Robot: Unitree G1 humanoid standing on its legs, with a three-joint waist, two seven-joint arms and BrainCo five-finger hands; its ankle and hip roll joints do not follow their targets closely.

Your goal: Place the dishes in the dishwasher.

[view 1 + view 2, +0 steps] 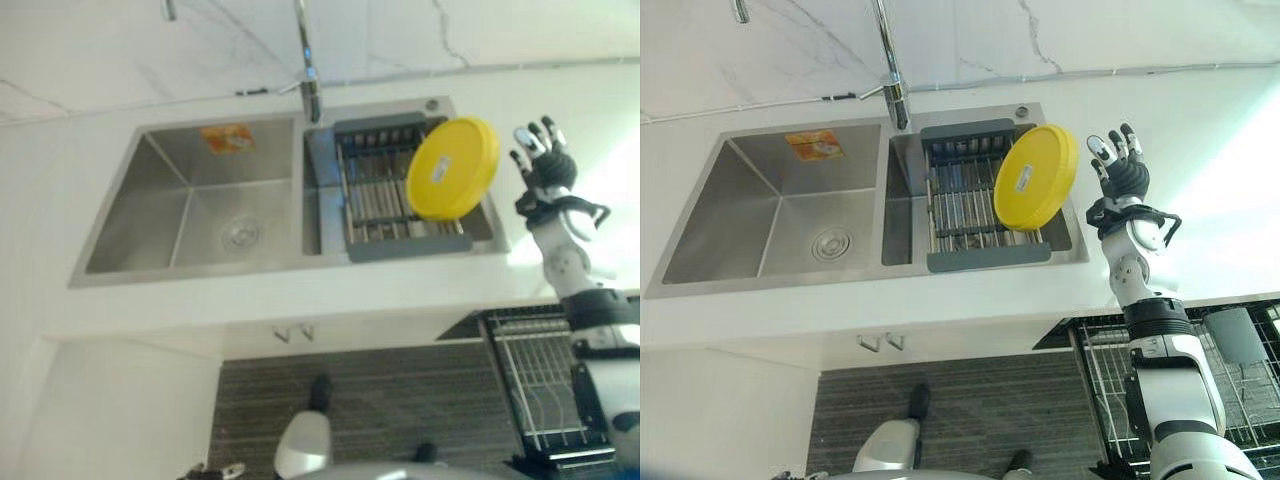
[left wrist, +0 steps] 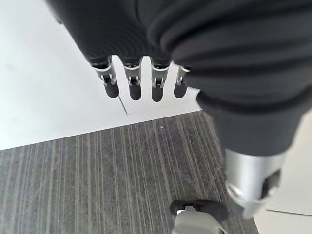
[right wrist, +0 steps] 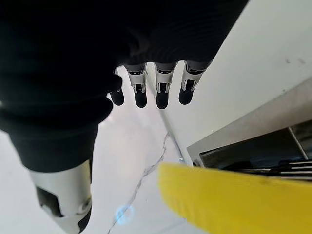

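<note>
A stainless steel sink (image 1: pixel 770 215) with 2 basins is set into a white surface (image 1: pixel 1200 130). In the right-hand basin sits a grey drying rack (image 1: pixel 970 200), and a round yellow plate (image 1: pixel 1035 178) stands tilted on edge at the rack's right side, leaning against it. The right hand (image 1: pixel 1118 165) is raised above the surface just beside the plate, not touching it, with its fingers (image 3: pixel 162 95) straight and spread. The left hand (image 2: pixel 141 58) hangs low over a dark striped floor (image 2: pixel 112 180), fingers straight and relaxed, holding nothing. Below the surface at the right, a wire dishwasher rack (image 1: pixel 540 380) is pulled out.
</note>
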